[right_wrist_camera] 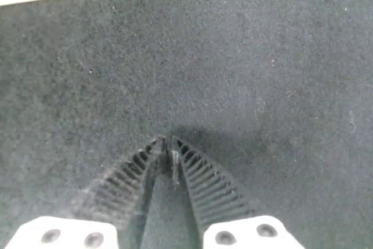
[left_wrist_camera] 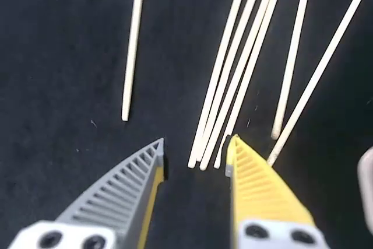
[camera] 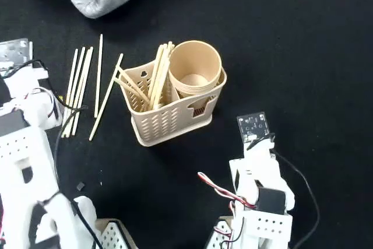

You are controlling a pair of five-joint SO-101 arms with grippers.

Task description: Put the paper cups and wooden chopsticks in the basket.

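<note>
While the left claw [left_wrist_camera: 197,140] gapes empty, chopsticks [left_wrist_camera: 232,74] lie just beyond its tips.

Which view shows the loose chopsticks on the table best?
High view: the loose chopsticks lie full length beside the basket. The left wrist view catches their ends by the open left gripper. The right wrist view faces black cloth.

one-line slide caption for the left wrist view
Open left end effector at the ends of loose wooden chopsticks on the black table
</note>
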